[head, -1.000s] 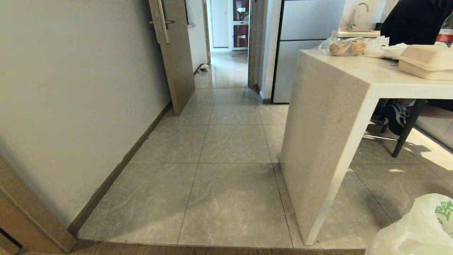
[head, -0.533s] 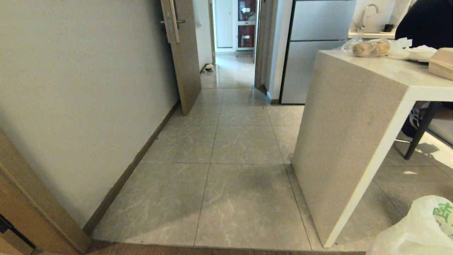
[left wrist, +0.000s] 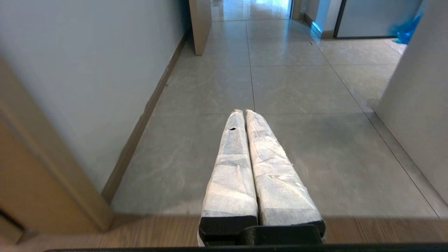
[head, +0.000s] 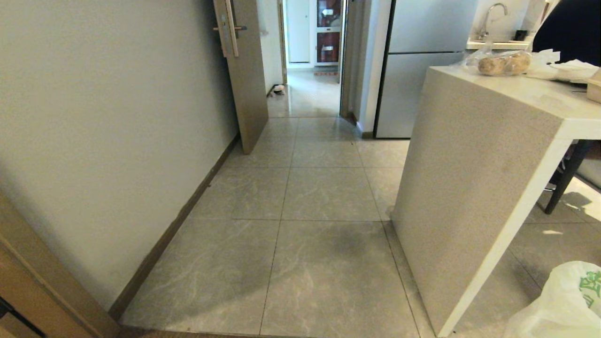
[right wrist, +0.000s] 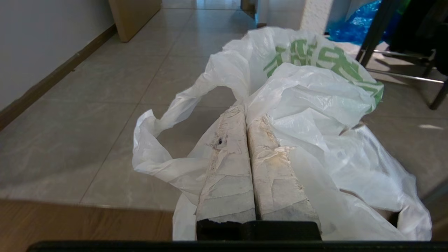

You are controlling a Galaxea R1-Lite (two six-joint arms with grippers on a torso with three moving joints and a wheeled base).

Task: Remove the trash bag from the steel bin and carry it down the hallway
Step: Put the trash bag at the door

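Left claw (left wrist: 244, 112) white tape-wrapped fingers, black base, right claw (right wrist: 244, 111) grubbier wrap

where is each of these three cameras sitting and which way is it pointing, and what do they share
Head view: high on the robot, looking forward and down the hallway past a white table; no arm shows, only the trash bag low on the right.
Left wrist view: behind the shut, empty left gripper, facing the tiled floor.
Right wrist view: behind the right gripper, shut on the trash bag.
Shared: the open door by the wall in the head and left wrist views.
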